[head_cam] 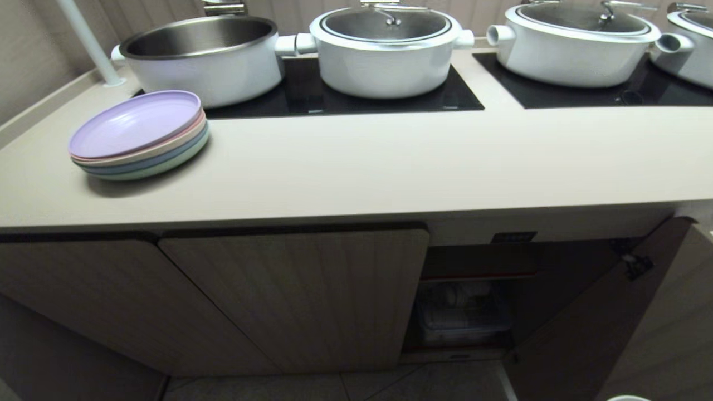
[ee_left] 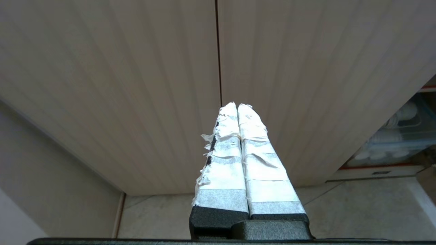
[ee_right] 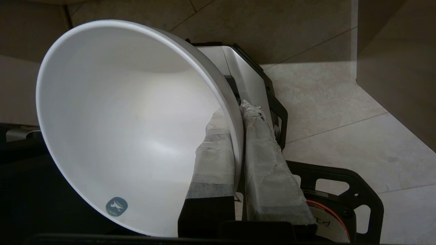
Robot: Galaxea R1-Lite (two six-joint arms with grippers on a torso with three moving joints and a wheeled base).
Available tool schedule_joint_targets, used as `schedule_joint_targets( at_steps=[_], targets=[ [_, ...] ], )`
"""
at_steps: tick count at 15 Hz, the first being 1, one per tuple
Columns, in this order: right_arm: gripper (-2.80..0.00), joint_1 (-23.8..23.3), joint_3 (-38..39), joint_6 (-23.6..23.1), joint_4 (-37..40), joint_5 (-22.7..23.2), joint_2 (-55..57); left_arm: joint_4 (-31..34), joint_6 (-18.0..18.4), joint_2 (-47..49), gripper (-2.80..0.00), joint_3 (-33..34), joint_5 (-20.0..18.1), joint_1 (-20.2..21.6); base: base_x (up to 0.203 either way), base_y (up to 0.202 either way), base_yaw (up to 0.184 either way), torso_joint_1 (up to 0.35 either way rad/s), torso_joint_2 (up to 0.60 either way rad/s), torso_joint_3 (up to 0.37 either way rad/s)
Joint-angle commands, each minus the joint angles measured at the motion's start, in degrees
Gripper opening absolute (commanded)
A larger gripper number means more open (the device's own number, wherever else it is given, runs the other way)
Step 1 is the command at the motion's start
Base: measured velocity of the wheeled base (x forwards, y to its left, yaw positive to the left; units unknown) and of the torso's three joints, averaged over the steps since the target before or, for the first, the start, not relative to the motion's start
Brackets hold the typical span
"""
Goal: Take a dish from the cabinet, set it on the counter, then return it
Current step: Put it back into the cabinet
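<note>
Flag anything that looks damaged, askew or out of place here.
The white tape on the left gripper fingers is frayed and peeling along one edge. The right gripper pinches the dish by its rim, tilted on its side. The cabinet door stands open. Nothing looks spilled.

The counter (head_cam: 390, 167) lies bare across its middle and right front; stacked plates (head_cam: 139, 133) take its left, pots (head_cam: 384, 50) line the upper frame. At lower right the cabinet (head_cam: 473, 301) stands open, its door (head_cam: 585, 323) swung outward, a clear plastic bin of white items on the lower shelf.
</note>
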Motion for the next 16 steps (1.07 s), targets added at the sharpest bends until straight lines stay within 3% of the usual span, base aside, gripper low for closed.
schedule_joint_targets(
  at_steps=[1,16],
  targets=[
    [-2.8,0.09,-0.01,0.06,0.11,0.11,0.07,-0.02,-0.03,-0.02,-2.8,0.0,-0.03,0.0,0.0,0.0,0.0,-0.245,0.55,0.293],
    [-2.8,0.02,1.13,-0.29,0.02,0.19,-0.01,-0.02,0.01,-0.02,-2.8,0.0,-0.03,0.0,0.0,0.0,0.0,-0.209,0.51,0.29]
  ],
)
